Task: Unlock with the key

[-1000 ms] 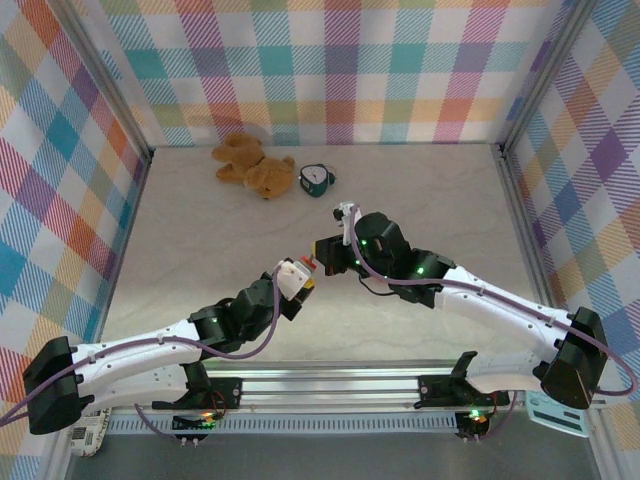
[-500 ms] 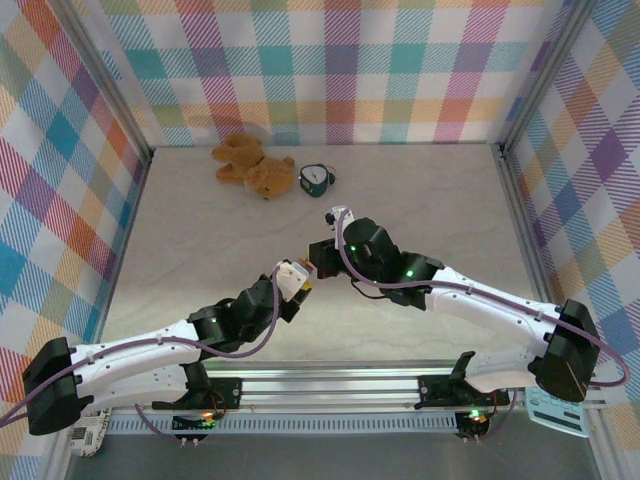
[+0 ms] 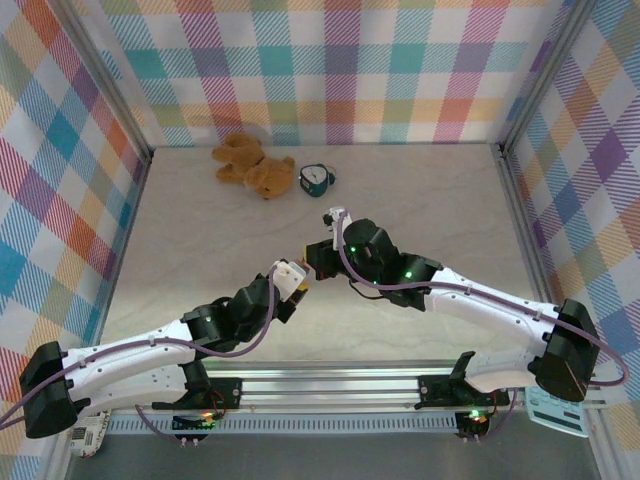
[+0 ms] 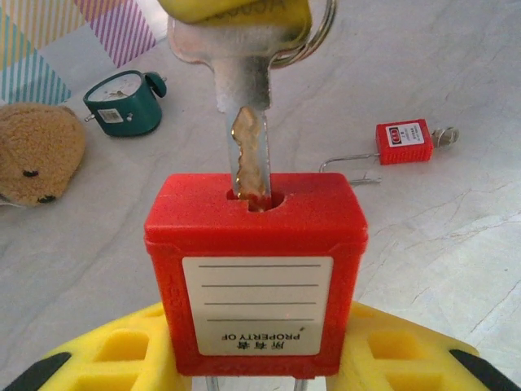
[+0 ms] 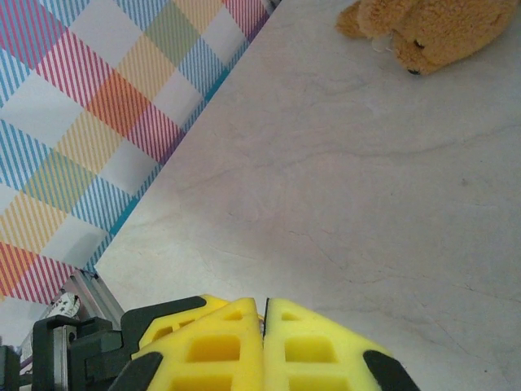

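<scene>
Key (image 4: pixel 251 155): blade tip seated in the keyway on top of padlock (image 4: pixel 256 269), most of the blade outside it. Right gripper (image 5: pixel 264 330) is closed tight on the key head. Left gripper (image 3: pixel 291 279) is part-closed, clamping the padlock body by its sides.

Judgement: key is light, stiff, thin, smooth metal, so it may slip or twist under torque. Grip flat across the head. Padlock is rigid and needs firm bracing.

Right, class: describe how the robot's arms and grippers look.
The left arm and right arm have white shells, black joints and a purple cable along each; green lights dot the right one. The left gripper and right gripper have yellow fingers with square recesses and black edges.
</scene>
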Controlling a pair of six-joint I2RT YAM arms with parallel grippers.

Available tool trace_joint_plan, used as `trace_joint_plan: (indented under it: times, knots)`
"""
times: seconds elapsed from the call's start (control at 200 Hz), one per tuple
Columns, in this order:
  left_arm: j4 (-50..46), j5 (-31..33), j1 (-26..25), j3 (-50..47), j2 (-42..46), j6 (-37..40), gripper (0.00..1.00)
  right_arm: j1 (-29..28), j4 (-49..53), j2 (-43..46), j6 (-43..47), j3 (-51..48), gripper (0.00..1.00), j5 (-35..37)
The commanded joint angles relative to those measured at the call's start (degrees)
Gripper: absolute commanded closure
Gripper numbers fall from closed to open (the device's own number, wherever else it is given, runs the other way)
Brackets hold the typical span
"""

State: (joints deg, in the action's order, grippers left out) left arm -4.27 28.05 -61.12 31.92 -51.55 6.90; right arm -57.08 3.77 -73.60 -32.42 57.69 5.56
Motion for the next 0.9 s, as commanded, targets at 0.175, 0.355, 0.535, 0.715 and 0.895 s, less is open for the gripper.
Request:
trace_joint_plan:
  times: [0.175,0.355,0.535,0.715,0.895]
  knots:
    - [12.3,0.2,2.4,5.7,3.2,-0.4,0.88,-2.0,5.1,-3.3,-2.7,-2.7,1.0,-9.1]
    - [14.0,-0.1,3.1,5.0,4.0,-1.2,0.9,-2.2,6.7,-2.2,-4.9,-4.1,1.0,-7.8]
    - [14.5,-0.4,3.5,4.3,4.8,-0.6,0.91,-2.3,8.6,-1.5,-5.9,-3.9,1.0,-8.2]
    - [12.4,-1.5,4.0,4.9,4.6,0.5,0.92,-2.7,8.2,-1.6,-3.9,-3.6,1.0,-11.2]
    - [11.7,-1.9,4.6,4.8,3.7,0.4,0.93,-3.5,10.1,-2.9,-2.1,-1.8,1.0,-12.7]
